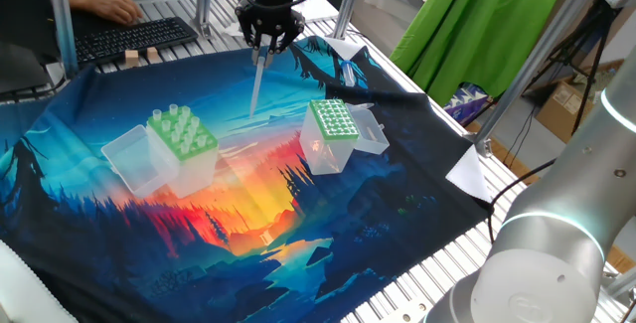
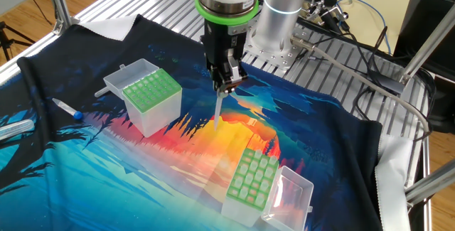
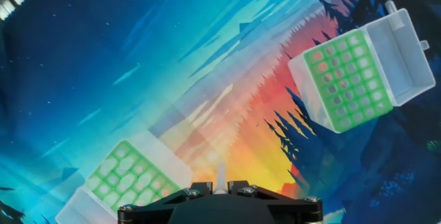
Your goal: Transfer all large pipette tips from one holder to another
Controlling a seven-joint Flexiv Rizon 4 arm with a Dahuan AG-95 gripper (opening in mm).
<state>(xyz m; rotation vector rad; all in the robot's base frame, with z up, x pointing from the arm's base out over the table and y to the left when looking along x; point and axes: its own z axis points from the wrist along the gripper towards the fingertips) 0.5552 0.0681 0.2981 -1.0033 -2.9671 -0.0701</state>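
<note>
Two-finger gripper (image 2: 226, 83) clamps one long translucent whitish pipette tip (image 1: 256, 89) mid-air between boxes; several tips remain in wide-holed light-green-topped clear box (image 1: 185, 146); narrower darker-green finely-holed box (image 1: 331, 135) shows none seated yet

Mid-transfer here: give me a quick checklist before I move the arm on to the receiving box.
1. Grip: ok. The end effector is closed on a large pipette tip, which hangs point down.
2. Tip off the cloth: ok, it appears to hang above it.
3. Receiving box lid open: ok, the lid is folded back.
4. Tip over the receiving box: not ok. It hangs over the cloth between the two boxes.
5. Free hole in the fine-holed plate: ok, they all look empty.
6. Supply box emptied: not ok, several tips stand in it.
</note>
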